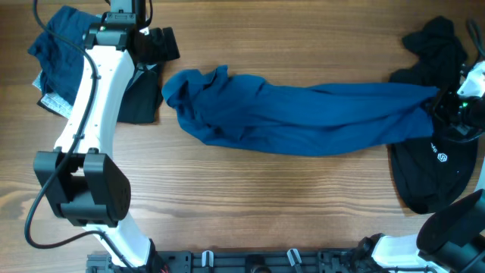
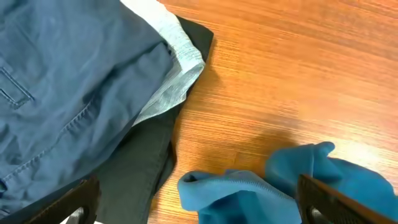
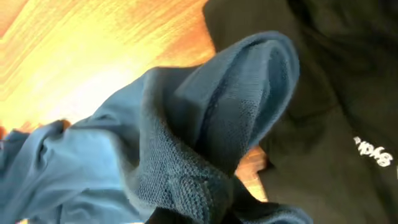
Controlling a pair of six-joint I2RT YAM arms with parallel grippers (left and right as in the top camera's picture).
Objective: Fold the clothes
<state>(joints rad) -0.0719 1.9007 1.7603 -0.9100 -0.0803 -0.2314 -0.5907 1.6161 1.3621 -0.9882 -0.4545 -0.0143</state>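
From overhead, the blue garment [image 1: 303, 114] lay stretched across the middle of the desk [image 1: 265, 197]. Its right end was drawn narrow to the right fingers [image 1: 449, 106], which pinched it above a black garment [image 1: 432, 171]. The left arm [image 1: 95, 98] reached toward the stacked clothes [image 1: 61, 49].

In the left wrist view, the left fingers [image 2: 329, 199] stood spread wide over the garment's crumpled end. Denim [image 2: 62, 81], grey cloth [image 2: 171, 81] and a dark piece [image 2: 137, 174] lay stacked alongside.

In the right wrist view, bunched blue knit hid the fingers, and white lettering [image 3: 373, 152] was cut off.
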